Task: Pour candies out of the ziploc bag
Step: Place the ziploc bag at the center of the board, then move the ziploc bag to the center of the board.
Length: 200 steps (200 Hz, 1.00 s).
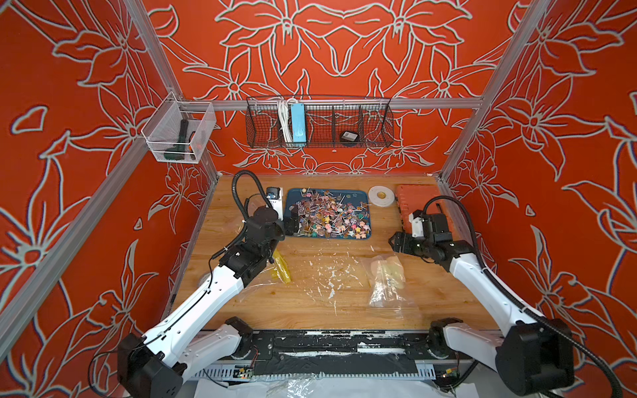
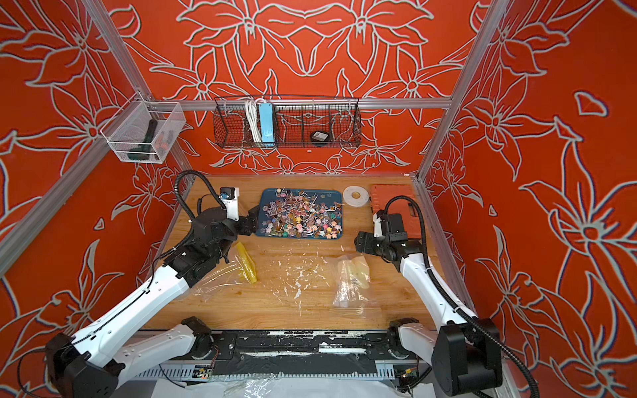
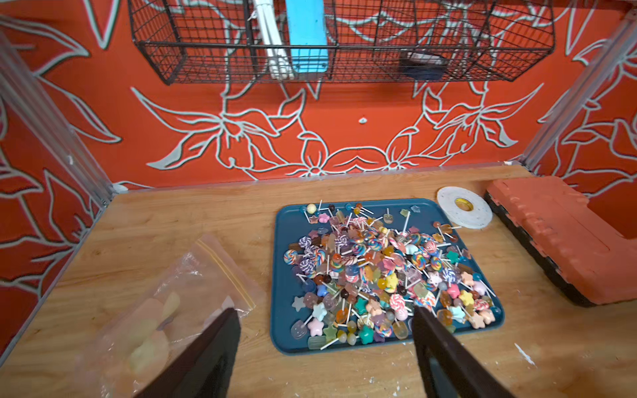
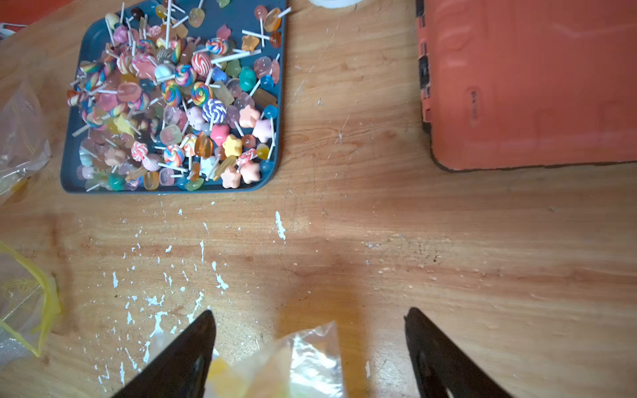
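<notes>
Candies (image 2: 300, 217) heaped on blue tray (image 2: 332, 197), far middle of table (image 2: 275, 306); left hand (image 2: 255, 217) beside tray edge.

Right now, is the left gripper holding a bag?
No: in the left wrist view the left gripper stands open and empty, facing the blue tray of candies.

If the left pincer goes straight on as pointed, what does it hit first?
The left pincer would likely meet the rim of the blue tray first, then the candies on it; height is unclear, so it might clear the rim.
</notes>
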Available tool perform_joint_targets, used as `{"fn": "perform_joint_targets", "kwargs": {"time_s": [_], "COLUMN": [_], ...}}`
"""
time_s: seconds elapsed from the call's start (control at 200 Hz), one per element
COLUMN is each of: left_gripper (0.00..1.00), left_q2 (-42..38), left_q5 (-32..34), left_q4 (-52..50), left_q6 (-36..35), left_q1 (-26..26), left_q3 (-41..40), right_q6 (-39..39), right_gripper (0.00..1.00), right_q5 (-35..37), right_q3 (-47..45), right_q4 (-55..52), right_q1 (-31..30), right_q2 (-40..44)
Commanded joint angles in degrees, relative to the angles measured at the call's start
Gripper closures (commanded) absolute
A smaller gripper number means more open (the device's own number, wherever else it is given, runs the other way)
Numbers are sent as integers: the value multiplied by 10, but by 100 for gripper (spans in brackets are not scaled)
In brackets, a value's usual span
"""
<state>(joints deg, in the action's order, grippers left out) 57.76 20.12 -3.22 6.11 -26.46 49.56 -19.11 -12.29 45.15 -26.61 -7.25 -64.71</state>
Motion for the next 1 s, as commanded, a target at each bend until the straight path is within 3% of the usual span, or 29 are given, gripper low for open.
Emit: {"fn": "perform_joint_targets", "kwargs": {"time_s": [0.0, 0.23, 0.38, 0.465, 0.571, 0.766, 0.996], "left_gripper": [20, 20, 20, 20, 20, 19, 19], "left_q2": [-2, -6, -6, -29, -34, -42, -45], "left_q5": [7, 5, 23, 26, 26, 18, 16], "left_q4": [27, 20, 12, 10, 10, 4, 2], "left_q6": [32, 31, 44, 50, 56, 63, 60], "left_q1": [19, 30, 35, 37, 39, 40, 41], "left_q3": [-8, -9, -10, -17, -25, -34, -33], "right_q6": [19, 8, 4, 3, -5, -27, -40], "right_gripper": [13, 19, 23, 31, 42, 48, 53], "right_q5": [17, -68, -61, -47, -48, -5, 39], "right_q3": [19, 23, 31, 38, 44, 38, 9], "right_q4": [-53, -152, -237, -275, -297, -286, -180], "right_q1": [7, 7, 3, -1, -21, -128, -136], "right_q2": [0, 82, 140, 147, 121, 53, -63]}}
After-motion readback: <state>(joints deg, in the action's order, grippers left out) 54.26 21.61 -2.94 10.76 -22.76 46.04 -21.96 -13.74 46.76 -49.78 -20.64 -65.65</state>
